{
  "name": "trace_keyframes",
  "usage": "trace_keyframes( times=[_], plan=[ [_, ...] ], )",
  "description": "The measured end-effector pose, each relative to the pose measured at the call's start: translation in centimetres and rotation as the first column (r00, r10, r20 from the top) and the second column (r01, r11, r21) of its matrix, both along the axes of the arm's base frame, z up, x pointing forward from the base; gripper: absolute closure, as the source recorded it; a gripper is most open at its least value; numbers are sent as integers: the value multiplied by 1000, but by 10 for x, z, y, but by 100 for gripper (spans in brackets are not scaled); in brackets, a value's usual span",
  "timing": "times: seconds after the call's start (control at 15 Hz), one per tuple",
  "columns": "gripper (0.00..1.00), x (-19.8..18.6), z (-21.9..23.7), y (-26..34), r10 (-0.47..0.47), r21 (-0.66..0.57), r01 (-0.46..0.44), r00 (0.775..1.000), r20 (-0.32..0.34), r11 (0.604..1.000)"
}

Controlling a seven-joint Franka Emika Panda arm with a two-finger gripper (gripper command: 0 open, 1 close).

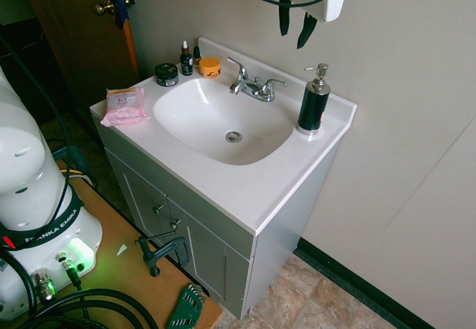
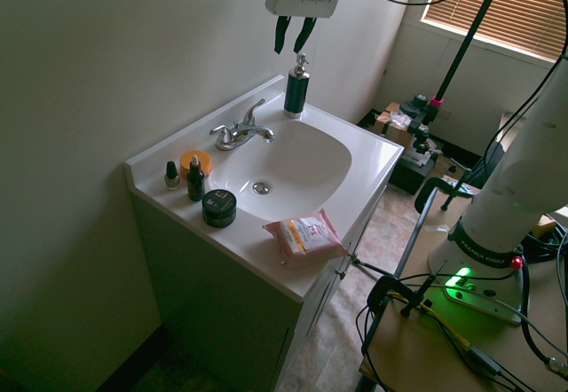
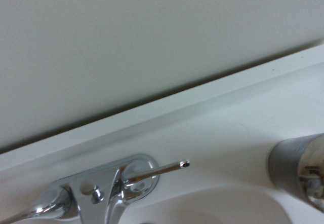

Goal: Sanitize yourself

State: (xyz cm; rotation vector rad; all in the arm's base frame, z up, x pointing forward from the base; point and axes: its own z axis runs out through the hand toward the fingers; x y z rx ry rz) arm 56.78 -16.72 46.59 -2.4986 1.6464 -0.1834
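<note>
The white Franka arm (image 2: 524,179) reaches over the vanity, its gripper (image 2: 294,35) hanging high above the dark pump dispenser (image 2: 296,86) at the far right corner of the sink counter (image 1: 253,187), fingers apart and holding nothing. I judge the likely trouble to be a descent slightly off the pump head (image 1: 320,71): one finger could glance off its narrow top and tip the tall bottle toward the basin or faucet (image 1: 253,85). Pressing too hard could also skid it across the smooth counter.

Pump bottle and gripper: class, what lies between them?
Nothing: both exterior views show only bare wall behind the gap between the open gripper and the pump bottle below it.
</note>
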Motion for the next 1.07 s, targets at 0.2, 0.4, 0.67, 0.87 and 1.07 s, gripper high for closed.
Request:
trace_keyframes(
  times=[0.2,0.4,0.67,0.87,1.07],
  plan=[
    [100,3,-3,-19,-23,5,23,1000,-3,1000],
    [100,3,-7,-36,-44,7,44,999,-7,999],
    [100,-3,-15,-63,-73,12,73,997,-14,997],
    [100,-8,-17,-75,-81,14,81,997,-17,997],
    [100,-10,-18,-80,-85,16,85,996,-20,996]
  ],
)
